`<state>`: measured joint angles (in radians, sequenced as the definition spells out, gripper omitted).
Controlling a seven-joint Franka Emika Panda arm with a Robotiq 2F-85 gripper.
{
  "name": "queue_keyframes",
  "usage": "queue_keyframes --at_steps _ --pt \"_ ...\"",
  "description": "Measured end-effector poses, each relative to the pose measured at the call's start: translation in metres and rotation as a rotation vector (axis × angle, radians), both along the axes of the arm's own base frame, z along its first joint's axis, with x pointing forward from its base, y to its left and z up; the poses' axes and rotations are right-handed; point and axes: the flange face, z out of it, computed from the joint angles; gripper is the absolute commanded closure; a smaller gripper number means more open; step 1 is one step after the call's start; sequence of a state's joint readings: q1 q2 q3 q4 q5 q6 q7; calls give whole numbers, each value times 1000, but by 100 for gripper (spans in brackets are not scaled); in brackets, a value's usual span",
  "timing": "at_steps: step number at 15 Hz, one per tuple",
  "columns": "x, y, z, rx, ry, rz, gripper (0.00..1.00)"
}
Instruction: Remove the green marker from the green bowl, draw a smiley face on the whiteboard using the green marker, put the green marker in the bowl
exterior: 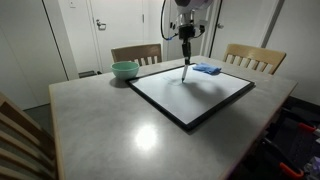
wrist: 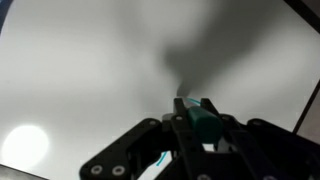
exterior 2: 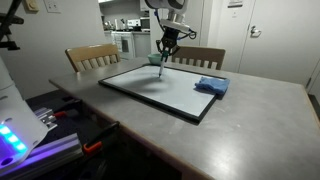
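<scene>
My gripper [exterior: 186,55] is shut on the green marker [exterior: 185,70] and holds it upright, tip down on the whiteboard [exterior: 170,98]. In the wrist view the marker's green body [wrist: 201,122] sits between the black fingers, and thin green strokes [wrist: 158,160] show on the board beside them. The other exterior view shows the gripper [exterior 2: 165,48] over the far part of the whiteboard [exterior 2: 150,88]. The green bowl [exterior: 125,70] stands on the table left of the board, apart from the gripper; in the other exterior view it is partly hidden behind the gripper.
A crumpled blue cloth [exterior: 207,69] lies on the board's far corner, also seen in an exterior view [exterior 2: 212,86]. Wooden chairs [exterior: 135,53] [exterior: 255,58] stand at the grey table's [exterior: 110,125] far side. Equipment with cables [exterior 2: 40,130] sits beside the table.
</scene>
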<state>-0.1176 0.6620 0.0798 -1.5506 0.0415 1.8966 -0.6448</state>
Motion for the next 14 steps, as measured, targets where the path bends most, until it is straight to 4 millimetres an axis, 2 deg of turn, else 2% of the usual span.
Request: queue_keyframes --at_steps 14 --pt "5 -8 2 -2 -35 4 95"
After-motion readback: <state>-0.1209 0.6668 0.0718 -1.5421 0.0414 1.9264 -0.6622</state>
